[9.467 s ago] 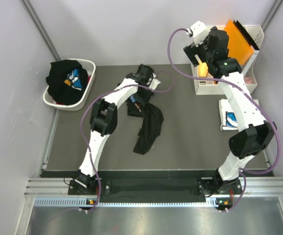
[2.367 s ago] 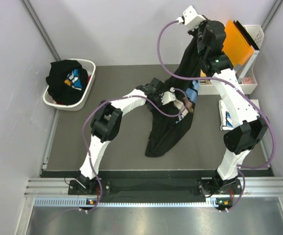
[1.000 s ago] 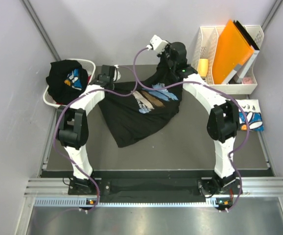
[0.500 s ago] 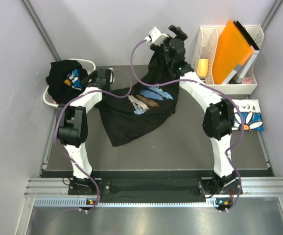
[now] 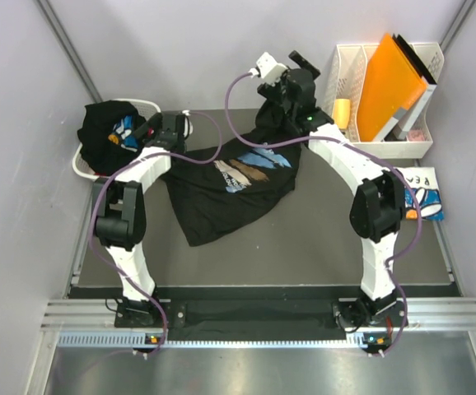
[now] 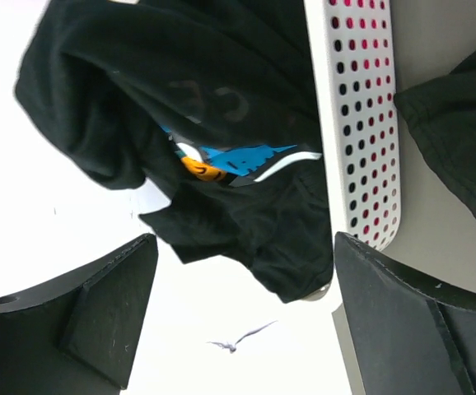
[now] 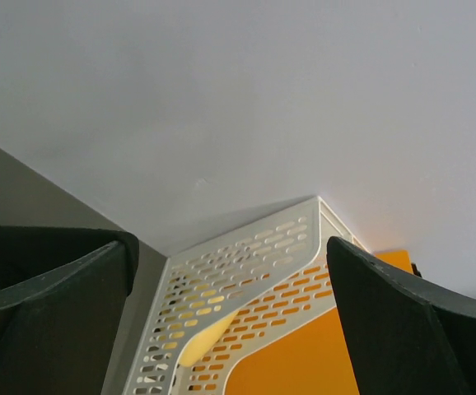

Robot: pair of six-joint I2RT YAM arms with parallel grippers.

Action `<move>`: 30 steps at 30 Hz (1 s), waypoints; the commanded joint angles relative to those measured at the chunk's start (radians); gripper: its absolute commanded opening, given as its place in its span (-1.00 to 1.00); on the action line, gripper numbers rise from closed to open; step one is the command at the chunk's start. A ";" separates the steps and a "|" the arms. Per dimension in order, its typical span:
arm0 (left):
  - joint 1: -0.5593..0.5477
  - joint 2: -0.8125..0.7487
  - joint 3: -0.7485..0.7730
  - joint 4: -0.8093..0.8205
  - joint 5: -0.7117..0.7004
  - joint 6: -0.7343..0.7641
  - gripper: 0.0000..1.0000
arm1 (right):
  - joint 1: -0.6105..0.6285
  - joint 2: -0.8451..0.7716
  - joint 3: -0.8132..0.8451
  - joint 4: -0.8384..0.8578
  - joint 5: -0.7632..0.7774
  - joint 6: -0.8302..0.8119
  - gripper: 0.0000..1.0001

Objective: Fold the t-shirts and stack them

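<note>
Black tee point(image 5: 213, 210), soft, rumpled, roughly triangular, brush-stroke print point(image 5: 250, 164), matte grey table point(image 5: 329, 239)

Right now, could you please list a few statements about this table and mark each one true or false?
1. Both the left claw and the right claw stand open and empty. True.
2. The black print t-shirt lies on the table. True.
3. The laundry basket is empty. False: the basket holds a black tee.
4. The orange folder lies flat on the table. False: the folder stands in the white file organizer.
</note>
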 commanded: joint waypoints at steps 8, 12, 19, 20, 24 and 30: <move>-0.041 -0.189 0.004 -0.181 0.360 -0.139 0.78 | 0.003 -0.014 0.223 -0.394 -0.274 0.083 1.00; -0.072 -0.261 -0.048 -0.215 0.495 -0.127 0.75 | 0.006 0.043 0.382 -0.774 -0.491 0.033 0.99; -0.092 -0.293 -0.064 -0.253 0.538 -0.137 0.74 | 0.031 -0.002 0.264 -0.973 -0.610 -0.084 0.99; -0.092 -0.296 -0.070 -0.256 0.543 -0.136 0.73 | 0.037 -0.002 0.258 -1.040 -0.633 -0.105 0.99; -0.092 -0.312 -0.078 -0.253 0.554 -0.128 0.73 | 0.041 0.021 0.268 -1.180 -0.677 -0.162 0.99; -0.092 -0.316 -0.075 -0.262 0.557 -0.128 0.73 | 0.041 0.020 0.264 -1.249 -0.714 -0.195 0.99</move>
